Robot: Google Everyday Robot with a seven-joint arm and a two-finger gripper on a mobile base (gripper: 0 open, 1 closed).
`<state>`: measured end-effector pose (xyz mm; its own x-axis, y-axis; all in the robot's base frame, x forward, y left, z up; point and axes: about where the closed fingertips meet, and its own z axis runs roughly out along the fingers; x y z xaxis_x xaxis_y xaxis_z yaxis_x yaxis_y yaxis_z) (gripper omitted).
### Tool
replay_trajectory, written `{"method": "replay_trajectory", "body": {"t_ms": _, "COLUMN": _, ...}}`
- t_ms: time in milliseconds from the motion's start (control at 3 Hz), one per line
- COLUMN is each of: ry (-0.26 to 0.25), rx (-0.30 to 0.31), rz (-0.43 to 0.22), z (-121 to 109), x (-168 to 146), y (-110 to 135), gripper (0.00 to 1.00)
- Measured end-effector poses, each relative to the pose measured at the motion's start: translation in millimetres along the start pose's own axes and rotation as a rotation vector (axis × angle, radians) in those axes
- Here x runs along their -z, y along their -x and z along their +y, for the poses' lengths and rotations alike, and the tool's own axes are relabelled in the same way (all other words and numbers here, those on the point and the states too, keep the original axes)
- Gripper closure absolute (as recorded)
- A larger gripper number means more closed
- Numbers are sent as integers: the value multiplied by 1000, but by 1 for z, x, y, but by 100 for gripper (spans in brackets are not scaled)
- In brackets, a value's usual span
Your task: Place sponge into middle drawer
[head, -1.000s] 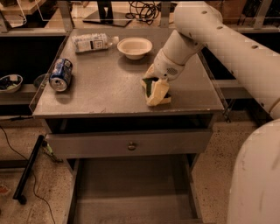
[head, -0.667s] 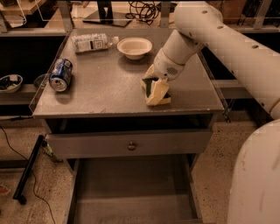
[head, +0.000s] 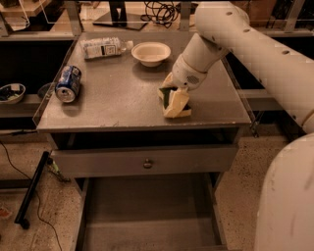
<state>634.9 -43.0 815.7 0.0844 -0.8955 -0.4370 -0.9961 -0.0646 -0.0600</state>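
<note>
Tool point(head: 174, 102) is gripping sponge point(head: 169, 95) on tabletop point(head: 117, 98); I'm planning a straight lift, clearing the edge, before lowering into middle drawer point(head: 147, 215).

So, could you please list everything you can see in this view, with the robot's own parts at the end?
sponge: one, yellow with a dark green face, on the table right of centre, tilted up
bowl: one, white, back of the table
bottle: one, clear plastic with a label, lying at the back left
can: one, blue, near the left edge
table: one, grey metal
knobbed drawer: one, grey, just under the table top
middle drawer: one, grey, below it, pulled out
cables: several, dark, behind the table
arm: one, white, reaching in from the right
gripper: one, pale, at the sponge
</note>
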Motion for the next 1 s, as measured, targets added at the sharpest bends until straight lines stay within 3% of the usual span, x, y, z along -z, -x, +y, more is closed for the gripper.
{"method": "replay_trajectory", "body": {"t_ms": 333, "ry": 0, "rx": 0, "rz": 0, "z": 0, "x": 5, "y": 2, "gripper": 100}}
{"method": "replay_trajectory", "body": {"t_ms": 1000, "ry": -93, "rx": -37, "rz": -18, "z": 18, "x": 70, "y": 0, "gripper": 100}}
